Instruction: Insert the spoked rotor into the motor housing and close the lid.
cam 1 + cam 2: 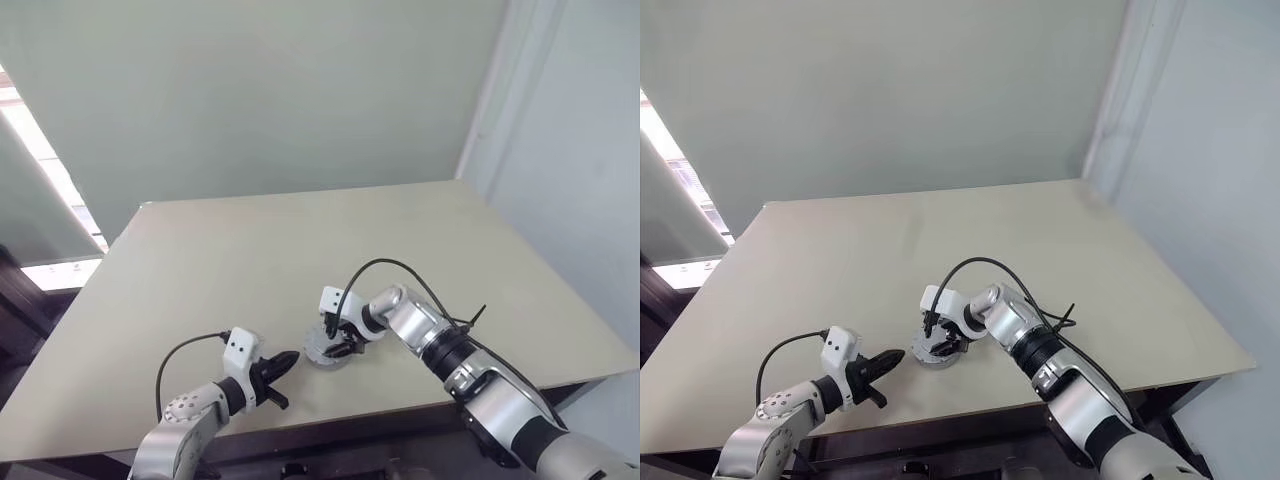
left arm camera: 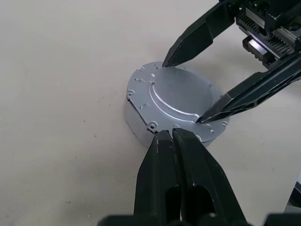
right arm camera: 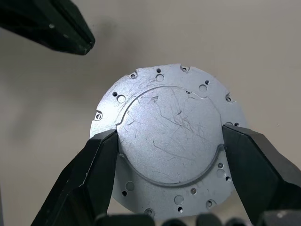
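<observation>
Lid (image 3: 169,136): I see it seated on the housing.
Right pincer (image 2: 202,92): spread, tips at three and nine; I press evenly.
Left pincer (image 2: 171,136): closed, at its rim.

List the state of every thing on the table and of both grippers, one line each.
Round grey metal lid: lying flat on top of the round silver housing, closed.
Right gripper: open, fingers on opposite sides of the lid.
Left gripper: shut, tips next to the housing.
Beige table: bearing the housing.
</observation>
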You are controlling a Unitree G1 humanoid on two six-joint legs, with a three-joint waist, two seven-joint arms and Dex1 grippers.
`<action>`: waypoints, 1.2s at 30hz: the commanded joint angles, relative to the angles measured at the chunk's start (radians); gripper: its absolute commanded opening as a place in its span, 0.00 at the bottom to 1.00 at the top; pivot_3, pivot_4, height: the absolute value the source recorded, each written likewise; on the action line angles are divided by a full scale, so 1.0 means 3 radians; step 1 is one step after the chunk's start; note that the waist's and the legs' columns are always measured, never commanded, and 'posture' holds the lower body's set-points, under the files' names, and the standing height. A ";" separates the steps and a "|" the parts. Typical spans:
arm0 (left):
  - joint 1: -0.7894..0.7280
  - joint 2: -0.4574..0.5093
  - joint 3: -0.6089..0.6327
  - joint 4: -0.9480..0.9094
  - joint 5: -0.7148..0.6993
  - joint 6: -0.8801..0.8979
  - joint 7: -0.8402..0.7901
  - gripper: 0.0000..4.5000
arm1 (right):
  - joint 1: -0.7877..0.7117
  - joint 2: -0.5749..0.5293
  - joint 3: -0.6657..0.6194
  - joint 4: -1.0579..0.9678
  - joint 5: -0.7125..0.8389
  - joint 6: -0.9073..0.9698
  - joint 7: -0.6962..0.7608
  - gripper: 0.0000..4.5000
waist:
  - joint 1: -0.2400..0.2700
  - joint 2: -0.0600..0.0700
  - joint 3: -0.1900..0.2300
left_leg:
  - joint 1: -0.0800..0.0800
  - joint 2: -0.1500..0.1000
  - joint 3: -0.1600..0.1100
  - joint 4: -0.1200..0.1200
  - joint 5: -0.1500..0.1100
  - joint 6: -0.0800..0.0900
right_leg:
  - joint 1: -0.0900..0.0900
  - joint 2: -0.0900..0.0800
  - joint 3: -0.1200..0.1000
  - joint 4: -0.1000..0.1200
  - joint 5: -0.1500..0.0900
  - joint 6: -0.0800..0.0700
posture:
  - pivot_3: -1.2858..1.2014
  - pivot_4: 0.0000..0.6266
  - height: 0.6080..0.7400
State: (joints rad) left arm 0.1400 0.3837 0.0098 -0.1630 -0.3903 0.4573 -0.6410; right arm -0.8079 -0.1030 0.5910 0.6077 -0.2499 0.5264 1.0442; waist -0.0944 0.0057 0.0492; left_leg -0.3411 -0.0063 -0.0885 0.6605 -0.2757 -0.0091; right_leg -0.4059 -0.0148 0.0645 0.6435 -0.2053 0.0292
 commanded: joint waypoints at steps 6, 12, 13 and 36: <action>-0.0063 -0.0014 -0.0012 -0.0028 0.0015 -0.0081 -0.0010 0.00 | -0.0010 -0.0124 0.0182 0.0213 -0.0175 0.0082 0.0000 0.72 | 0.0001 0.0000 0.0000 | -0.0001 -0.0001 -0.0002 -0.0002 0.0000 0.0000 | 0.0000 0.0000 -0.0001 -0.0003 0.0000 0.0000 | 0.52 0.00 1.00; -0.0050 -0.0026 -0.0018 -0.0042 0.0018 -0.0078 -0.0004 0.00 | -0.0020 -0.0075 0.0182 0.0265 -0.0168 0.0090 -0.0051 0.72 | 0.0000 0.0000 0.0000 | -0.0001 -0.0001 -0.0004 -0.0001 0.0000 0.0000 | 0.0001 -0.0001 -0.0002 -0.0003 0.0000 0.0000 | 0.52 0.00 1.00; -0.0050 -0.0028 -0.0019 -0.0044 0.0019 -0.0077 -0.0003 0.00 | -0.0019 -0.0071 0.0183 0.0272 -0.0169 0.0089 -0.0054 0.72 | 0.0000 0.0000 0.0000 | -0.0001 -0.0001 -0.0004 -0.0001 0.0000 0.0000 | 0.0001 -0.0001 -0.0002 -0.0003 0.0000 0.0000 | 0.52 0.00 1.00; -0.0484 -0.0114 -0.0406 0.0583 0.0602 -0.0071 0.0260 0.00 | -0.0038 -0.0124 0.0260 0.0336 -0.0201 0.0076 -0.0025 0.72 | 0.0004 0.0014 -0.0010 | -0.0001 -0.0004 -0.0010 0.0002 0.0000 0.0000 | 0.0005 -0.0001 -0.0005 -0.0003 0.0000 0.0001 | 0.52 0.00 1.00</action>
State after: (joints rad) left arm -0.0027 0.3416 -0.1003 -0.0083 -0.2403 0.4198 -0.5758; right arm -0.8433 -0.1016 0.6287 0.6466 -0.2510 0.5159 1.0504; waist -0.0932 0.0099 0.0460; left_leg -0.3412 -0.0075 -0.0914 0.6611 -0.2757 -0.0091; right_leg -0.4041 -0.0153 0.0630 0.6427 -0.2053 0.0294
